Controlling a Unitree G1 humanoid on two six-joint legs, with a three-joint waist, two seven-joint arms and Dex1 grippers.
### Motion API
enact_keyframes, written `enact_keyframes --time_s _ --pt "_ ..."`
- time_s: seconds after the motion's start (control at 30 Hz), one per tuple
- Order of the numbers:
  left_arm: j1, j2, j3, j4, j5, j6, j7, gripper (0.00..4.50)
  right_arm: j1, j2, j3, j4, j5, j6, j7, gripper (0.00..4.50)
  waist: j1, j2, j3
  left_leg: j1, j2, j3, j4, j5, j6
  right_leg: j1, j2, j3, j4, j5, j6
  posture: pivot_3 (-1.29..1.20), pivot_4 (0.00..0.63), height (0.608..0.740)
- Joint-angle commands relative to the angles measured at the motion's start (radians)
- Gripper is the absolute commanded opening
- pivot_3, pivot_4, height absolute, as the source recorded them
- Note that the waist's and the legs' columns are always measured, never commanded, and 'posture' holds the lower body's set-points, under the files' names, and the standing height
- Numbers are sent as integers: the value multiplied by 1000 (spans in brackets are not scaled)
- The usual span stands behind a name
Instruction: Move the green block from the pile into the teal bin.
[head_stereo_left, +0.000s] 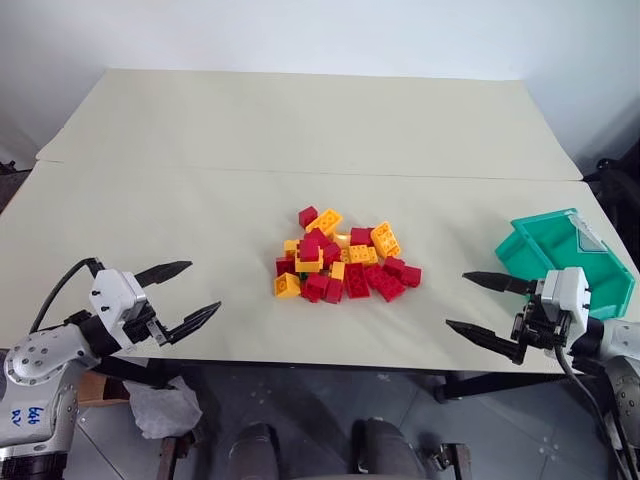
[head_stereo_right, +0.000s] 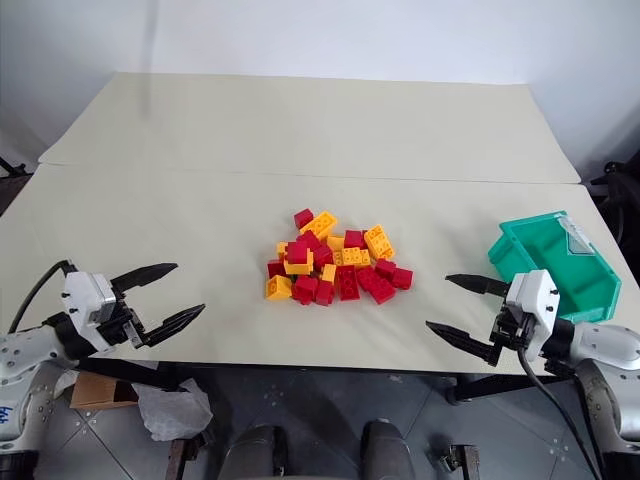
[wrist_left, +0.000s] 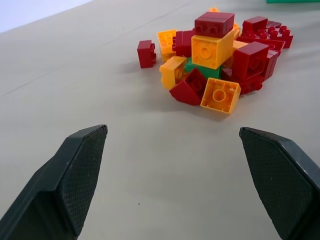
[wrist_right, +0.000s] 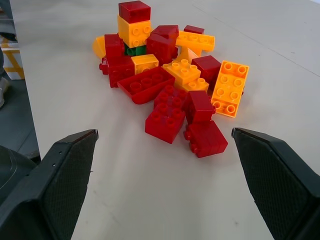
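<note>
**Q:** Green block (wrist_left: 202, 69), where does it lie, and what stands in the way?

**A:** It is buried low in the pile (head_stereo_left: 343, 262) at mid-table (head_stereo_left: 200, 220), on the pile's near left side. Nearest the camera, the left gripper (head_stereo_left: 188, 297) and right gripper (head_stereo_left: 478, 305) hover at the table's front edge, well apart from the pile, each with fingers spread wide and grasping nothing. A yellow brick (wrist_left: 212, 48) capped by a red brick (wrist_left: 214, 23) sits on top of the block; red and yellow bricks press against its sides.

**Q:** How does it look?

**A:** Only a narrow dark-green strip shows. Its studs are hidden.

**Q:** And the goal?

**A:** The teal bin (head_stereo_right: 555, 265) rests at the table's right edge, just beyond the right gripper.
</note>
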Motion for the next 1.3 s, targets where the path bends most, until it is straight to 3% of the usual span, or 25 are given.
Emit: enact_keyframes --time_s 0.03,0.3,0.6,0.7,0.83,1.1,1.3 --pt "7 11 8 -31 -25 25 -4 4500 1 18 -3 -13 7 -6 -15 4483 1 0 0 0 0 0 0 0 0 0 0 0 0 0 0 0 150 740" --pt "59 -15 127 62 -98 54 5 4500 -99 109 77 -91 40 31 -95 4483 -5 0 0 0 1 0 0 0 0 0 0 0 1 0 0 0 150 740" --pt "138 -16 198 175 -99 9 -31 4500 -161 124 129 -157 54 74 -127 4483 3 0 0 0 0 0 0 0 0 0 0 0 0 0 0 0 150 740" --pt "145 -6 159 77 -153 68 -79 3925 -130 94 96 -141 43 54 -104 4500 4 0 0 -1 0 0 0 0 1 0 0 0 0 0 0 0 150 740" --pt "82 8 93 -3 -179 121 -105 2678 -89 75 74 -129 33 38 -82 4500 5 -1 0 -1 0 0 0 -1 1 0 0 -1 0 0 0 0 150 740" --pt "-266 0 -284 -10 -77 193 -235 139 -58 74 48 -100 21 17 -92 4500 5 -1 0 -1 0 0 1 0 0 0 0 0 0 0 0 0 150 740" --pt "-485 -147 -441 164 25 142 -219 39 -8 78 10 -163 38 33 -135 4500 9 -1 0 -1 0 0 1 0 0 -1 0 0 1 0 0 0 150 740"
